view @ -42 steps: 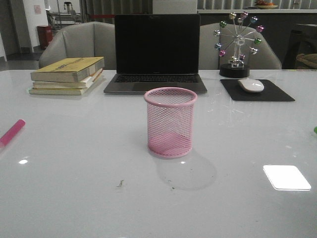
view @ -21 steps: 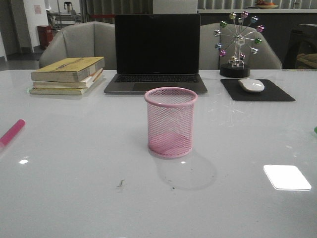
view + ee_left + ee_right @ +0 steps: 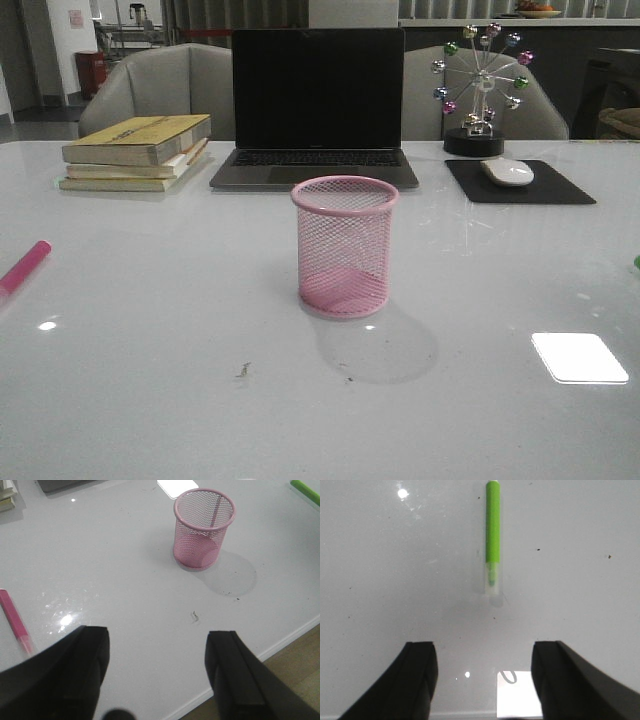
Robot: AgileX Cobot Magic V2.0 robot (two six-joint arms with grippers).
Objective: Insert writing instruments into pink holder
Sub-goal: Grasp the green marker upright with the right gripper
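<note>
The pink holder (image 3: pixel 345 246) stands upright and empty mid-table, in front of the laptop; the left wrist view also shows the pink holder (image 3: pixel 204 528). The magenta marker (image 3: pixel 24 266) lies flat at the table's left edge, seen again as the magenta marker (image 3: pixel 16 621) beside my left gripper (image 3: pixel 159 650), which is open above bare table. The lime green marker (image 3: pixel 493 532) lies flat ahead of my open right gripper (image 3: pixel 483 655), its pale end towards the fingers. In the front view only a green sliver (image 3: pixel 636 262) of it shows at the right edge. Neither arm appears in the front view.
A laptop (image 3: pixel 316 110) sits behind the holder. A stack of books (image 3: pixel 137 151) lies at the back left. At the back right are a black mouse pad (image 3: pixel 520 186) with a white mouse (image 3: pixel 507 171) and a ferris-wheel ornament (image 3: pixel 480 90). The table's near edge (image 3: pixel 280 645) runs beside my left gripper.
</note>
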